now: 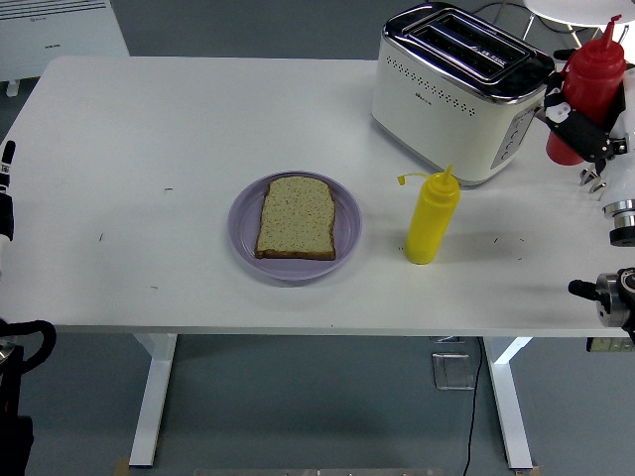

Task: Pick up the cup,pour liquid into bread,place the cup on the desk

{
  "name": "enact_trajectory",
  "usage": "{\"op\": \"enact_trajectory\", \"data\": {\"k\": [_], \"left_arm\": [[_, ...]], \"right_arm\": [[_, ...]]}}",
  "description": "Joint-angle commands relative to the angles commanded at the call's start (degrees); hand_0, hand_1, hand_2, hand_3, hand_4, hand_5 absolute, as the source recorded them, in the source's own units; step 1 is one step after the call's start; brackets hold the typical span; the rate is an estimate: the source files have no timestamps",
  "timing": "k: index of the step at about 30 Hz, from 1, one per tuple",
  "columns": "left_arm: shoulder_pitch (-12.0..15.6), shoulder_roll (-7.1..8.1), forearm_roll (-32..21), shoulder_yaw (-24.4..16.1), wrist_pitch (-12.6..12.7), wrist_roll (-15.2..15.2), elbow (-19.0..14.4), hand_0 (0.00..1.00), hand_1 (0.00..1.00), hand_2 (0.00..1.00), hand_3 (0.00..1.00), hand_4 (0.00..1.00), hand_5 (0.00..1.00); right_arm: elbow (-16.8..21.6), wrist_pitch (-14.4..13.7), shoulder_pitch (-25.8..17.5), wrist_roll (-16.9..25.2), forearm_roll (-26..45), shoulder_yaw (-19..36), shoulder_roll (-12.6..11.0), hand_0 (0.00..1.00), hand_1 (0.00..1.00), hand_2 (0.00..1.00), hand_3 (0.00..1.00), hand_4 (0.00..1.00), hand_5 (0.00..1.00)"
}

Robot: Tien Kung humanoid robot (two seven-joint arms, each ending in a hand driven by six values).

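Observation:
My right hand (585, 124) is shut on a red squeeze bottle (587, 91) and holds it in the air at the right edge, beside the toaster. The bottle stays upright with its nozzle up. A slice of bread (297, 217) lies flat on a purple plate (243, 233) in the middle of the table. A yellow squeeze bottle (432, 218) stands upright to the right of the plate. My left arm (6, 213) rests at the left edge, off the table.
A white and chrome toaster (461, 89) stands at the back right, close to the raised red bottle. A white heater (60, 35) sits beyond the table's far left corner.

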Motion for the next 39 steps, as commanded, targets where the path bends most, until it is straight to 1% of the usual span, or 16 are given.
{"op": "enact_trajectory", "data": {"k": [1,4,8,12,13,16,17,19,20,21,25,30,33,35,38,39], "left_arm": [[0.0,0.0,0.0,0.0,0.0,0.0,0.0,0.805,0.775,0.788,0.755,0.465,0.998],[0.0,-0.02,0.0,0.0,0.0,0.0,0.0,0.805,0.775,0.788,0.755,0.465,0.998],[0.0,-0.01,0.0,-0.2,0.0,0.0,0.0,0.806,0.775,0.788,0.755,0.466,0.998],[0.0,-0.02,0.0,-0.2,0.0,0.0,0.1,0.806,0.775,0.788,0.755,0.466,0.998],[0.0,-0.04,0.0,-0.2,0.0,0.0,0.1,0.806,0.775,0.788,0.756,0.467,0.998],[0.0,-0.07,0.0,-0.2,0.0,0.0,0.2,0.806,0.775,0.788,0.756,0.467,0.998],[0.0,-0.07,0.0,-0.2,0.0,0.0,0.1,0.806,0.775,0.788,0.756,0.467,0.998],[0.1,-0.07,0.0,-0.3,0.0,0.0,0.2,0.806,0.776,0.788,0.756,0.466,0.998],[0.1,-0.07,0.0,-0.3,0.0,0.0,0.2,0.806,0.776,0.788,0.756,0.466,0.998],[0.1,-0.07,0.0,-0.3,0.0,0.0,0.2,0.806,0.776,0.788,0.756,0.466,0.998],[0.2,-0.11,0.0,-0.3,0.0,0.0,0.2,0.807,0.776,0.787,0.757,0.467,0.998],[0.3,-0.09,0.0,-0.4,0.0,-0.1,0.2,0.807,0.776,0.787,0.757,0.467,0.998],[0.3,0.0,0.0,-0.4,0.0,-0.1,0.2,0.807,0.776,0.787,0.757,0.466,0.998],[0.3,0.03,0.0,-0.4,0.0,-0.1,0.2,0.807,0.776,0.787,0.757,0.466,0.998],[0.4,0.06,0.0,-0.4,0.0,-0.1,0.2,0.806,0.775,0.788,0.756,0.466,0.998],[0.4,0.05,-0.1,-0.4,0.0,-0.1,0.2,0.806,0.775,0.788,0.756,0.466,0.998]], "right_arm": [[0.5,0.0,1.3,-1.5,-1.9,-0.8,-0.9,0.181,0.257,0.381,0.531,0.512,0.043],[1.7,0.5,4.9,-4.9,-6.8,-2.9,-2.6,0.181,0.257,0.381,0.531,0.512,0.043],[2.7,1.3,9.7,-7.8,-11.9,-6.5,-3.7,0.18,0.257,0.381,0.531,0.513,0.04],[2.8,1.7,13.9,-11.1,-19.4,-10.4,-3.8,0.18,0.257,0.381,0.531,0.513,0.04],[2.2,2.3,15.4,-12.4,-21.9,-12.1,-3.7,0.172,0.254,0.38,0.528,0.488,0.036],[0.8,4.3,18.3,-15.5,-28.6,-15.6,-3.4,0.172,0.254,0.38,0.528,0.488,0.036],[0.2,5.6,19.6,-16.9,-31.2,-17.2,-3.1,0.172,0.254,0.38,0.528,0.488,0.036],[-0.8,7.1,21.5,-18.5,-35.8,-19.4,-2.5,0.175,0.254,0.383,0.53,0.477,0.044],[-1.1,7.4,21.9,-18.8,-37.7,-20.0,-2.3,0.175,0.254,0.383,0.53,0.477,0.044],[-1.9,8.3,23.1,-19.5,-40.1,-21.2,-1.8,0.175,0.254,0.383,0.53,0.477,0.044],[-4.6,10.2,26.7,-20.9,-47.2,-23.7,0.0,0.173,0.253,0.377,0.53,0.47,0.049],[-5.6,12.1,29.9,-21.5,-56.3,-24.0,0.6,0.173,0.253,0.377,0.53,0.47,0.049],[-5.7,12.6,31.5,-21.6,-56.5,-23.0,1.0,0.173,0.254,0.376,0.531,0.463,0.056],[-6.0,12.7,32.3,-21.0,-56.5,-22.6,1.3,0.173,0.254,0.376,0.531,0.463,0.056],[-6.7,13.0,33.0,-20.6,-56.5,-24.3,1.1,0.171,0.255,0.377,0.532,0.455,0.062],[-7.2,13.8,33.3,-20.3,-56.5,-26.0,0.9,0.171,0.255,0.377,0.532,0.455,0.062]]}}
